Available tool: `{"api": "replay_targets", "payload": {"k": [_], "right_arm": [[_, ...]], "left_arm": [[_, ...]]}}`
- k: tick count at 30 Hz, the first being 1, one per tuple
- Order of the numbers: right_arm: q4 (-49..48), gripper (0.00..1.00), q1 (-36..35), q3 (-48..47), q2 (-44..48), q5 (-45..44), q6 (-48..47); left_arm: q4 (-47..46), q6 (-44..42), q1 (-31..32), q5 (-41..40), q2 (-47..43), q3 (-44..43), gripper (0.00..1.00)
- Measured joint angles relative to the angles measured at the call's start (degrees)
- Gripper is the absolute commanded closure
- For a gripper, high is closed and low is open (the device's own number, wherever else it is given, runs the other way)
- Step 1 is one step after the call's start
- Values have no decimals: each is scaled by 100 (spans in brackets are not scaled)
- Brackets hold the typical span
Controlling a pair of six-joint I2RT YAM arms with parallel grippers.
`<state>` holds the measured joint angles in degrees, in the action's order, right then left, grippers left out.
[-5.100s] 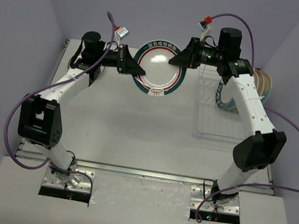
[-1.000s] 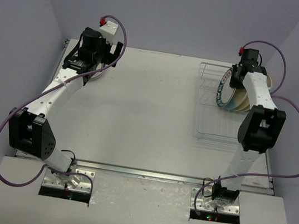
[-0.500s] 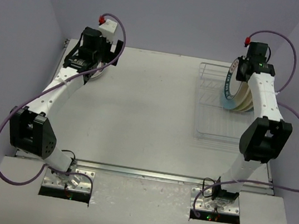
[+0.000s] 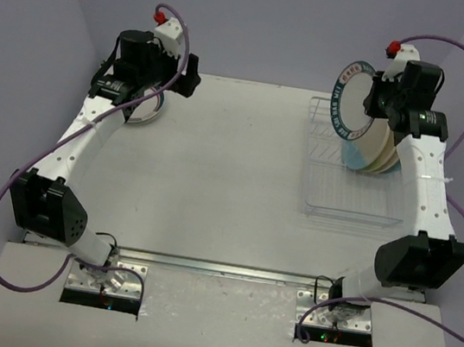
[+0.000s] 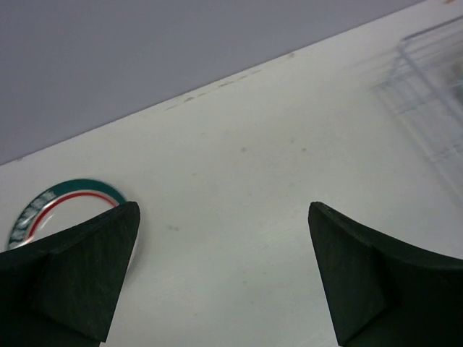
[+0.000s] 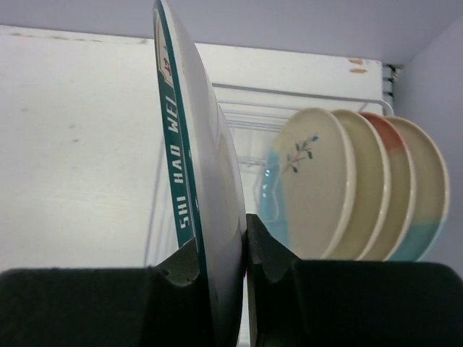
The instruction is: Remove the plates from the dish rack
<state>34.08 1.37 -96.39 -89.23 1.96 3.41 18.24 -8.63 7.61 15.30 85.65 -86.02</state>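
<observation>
right jaws: clamped on green-rimmed white round plate [image 6: 213,166], upright to clear see-through wire dish rack [image 4: 332,202]
left jaws: wide open, empty

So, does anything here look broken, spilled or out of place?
Nothing stands out. The right gripper holds a green-rimmed white plate on edge over the clear wire dish rack; the other pastel plates stand upright inside.

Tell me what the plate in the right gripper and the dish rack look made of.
The held plate: likely glazed ceramic, possibly melamine; smooth glossy white face, printed green rim.
The dish rack: thin silvery metal wire over a see-through, plastic-looking tray.
</observation>
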Motion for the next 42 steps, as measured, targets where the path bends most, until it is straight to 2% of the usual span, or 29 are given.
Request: {"api": "replay_targets", "payload": {"k": [7, 11, 18, 24, 30, 34, 35, 40, 41, 42], "right_arm": [[-432, 100, -390, 196, 504, 1779, 290], [-527, 100, -779, 198, 514, 2695, 519], [-662, 100, -1082, 203, 468, 3789, 1248], [-993, 100, -1243, 263, 410, 4351, 1756], [-1140, 100, -1488, 275, 387, 4533, 1964], [-1234, 100, -1710, 275, 352, 4546, 2042], [-1258, 100, -1766, 275, 330, 4546, 2054], [-1296, 98, -1963, 239, 111, 4527, 2104], [-1305, 97, -1981, 216, 49, 4501, 2138], [-1311, 94, -1989, 185, -21, 4469, 2182]], "left_arm": [[-269, 1223, -59, 3218, -4, 13, 0], [-825, 2069, -56, 4294, -4, 136, 0], [-1616, 3064, -59, 5125, -1, 184, 4], [-1824, 3322, -53, 5212, 47, 212, 5], [-1850, 3418, -7, 5220, 75, 243, 9], [-1866, 3474, 72, 5178, 99, 247, 24], [-1876, 3487, 94, 5172, 109, 247, 24], [-2072, 3760, 147, 5170, 144, 396, 56], [-2192, 3846, 147, 5172, 144, 483, 63], [-2296, 3946, 147, 5185, 144, 574, 76]]}}
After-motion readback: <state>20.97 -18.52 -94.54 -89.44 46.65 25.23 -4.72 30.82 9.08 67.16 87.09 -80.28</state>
